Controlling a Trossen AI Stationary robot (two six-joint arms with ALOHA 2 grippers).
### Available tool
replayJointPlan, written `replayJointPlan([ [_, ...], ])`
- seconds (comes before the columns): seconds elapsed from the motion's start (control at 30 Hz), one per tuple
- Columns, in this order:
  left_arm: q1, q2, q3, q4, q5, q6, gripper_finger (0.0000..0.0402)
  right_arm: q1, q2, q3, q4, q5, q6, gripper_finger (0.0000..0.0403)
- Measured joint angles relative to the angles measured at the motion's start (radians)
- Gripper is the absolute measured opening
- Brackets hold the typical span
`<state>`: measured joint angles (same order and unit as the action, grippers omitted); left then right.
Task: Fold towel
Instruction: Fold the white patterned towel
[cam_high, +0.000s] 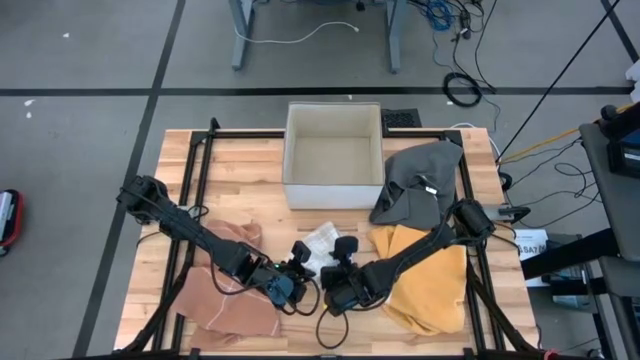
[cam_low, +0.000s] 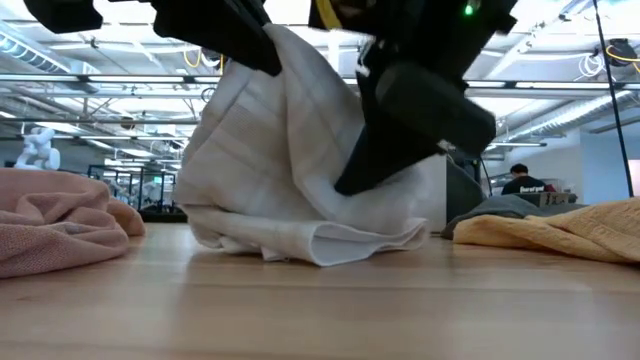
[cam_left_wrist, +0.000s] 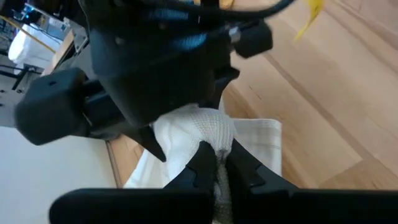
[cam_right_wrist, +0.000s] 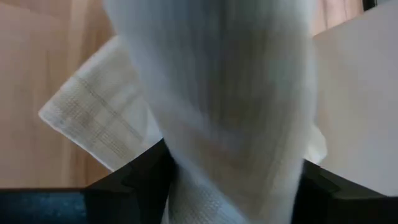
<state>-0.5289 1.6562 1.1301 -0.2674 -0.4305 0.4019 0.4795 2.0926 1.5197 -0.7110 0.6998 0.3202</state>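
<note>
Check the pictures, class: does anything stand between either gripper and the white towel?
Nothing visible does. The left gripper is shut on the white towel, pinching a bunched fold. The right gripper is open, with towel cloth hanging between its fingers.

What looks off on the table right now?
The white towel isn't flat: it hangs bunched between the left gripper, pinching a corner, and the open right gripper. Pink, yellow and grey towels lie crumpled.

white box (cam_high: 334, 157) on wooden table (cam_high: 240, 190), pink cloth (cam_high: 228, 285), yellow cloth (cam_high: 432, 282), grey cloth (cam_high: 420, 180)
</note>
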Motion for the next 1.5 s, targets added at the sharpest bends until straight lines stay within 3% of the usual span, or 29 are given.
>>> replayJointPlan([
  [0.27,-0.004,0.000,0.000,-0.007,0.004,0.029,0.0011,-0.009,0.002,-0.009,0.078,-0.003,-0.123,0.0163],
  [0.6,-0.012,0.000,0.000,-0.048,-0.006,0.039,0.0011,-0.045,0.002,-0.008,0.084,-0.029,-0.235,0.0017],
  [0.77,-0.019,0.000,0.000,-0.071,-0.036,0.001,0.0064,-0.064,0.001,-0.009,0.068,-0.027,-0.233,0.0019],
  [1.03,-0.091,-0.056,0.001,-0.077,-0.277,0.000,0.0159,-0.089,-0.003,-0.010,0.000,-0.076,-0.131,0.0017],
  [1.07,-0.102,-0.068,0.001,-0.073,-0.253,0.000,0.0164,-0.093,-0.004,-0.010,-0.010,-0.079,-0.114,0.0017],
  [1.23,-0.126,-0.086,0.001,-0.034,0.176,-0.025,0.0170,-0.120,-0.013,-0.010,-0.015,-0.134,-0.066,0.0016],
  [1.3,-0.115,-0.068,0.002,-0.031,0.231,-0.036,0.0171,-0.129,-0.022,-0.010,-0.014,-0.158,-0.050,0.0016],
  [1.5,-0.068,0.029,0.001,-0.044,0.239,-0.028,0.0171,-0.141,-0.039,-0.009,0.008,-0.183,-0.034,0.0023],
])
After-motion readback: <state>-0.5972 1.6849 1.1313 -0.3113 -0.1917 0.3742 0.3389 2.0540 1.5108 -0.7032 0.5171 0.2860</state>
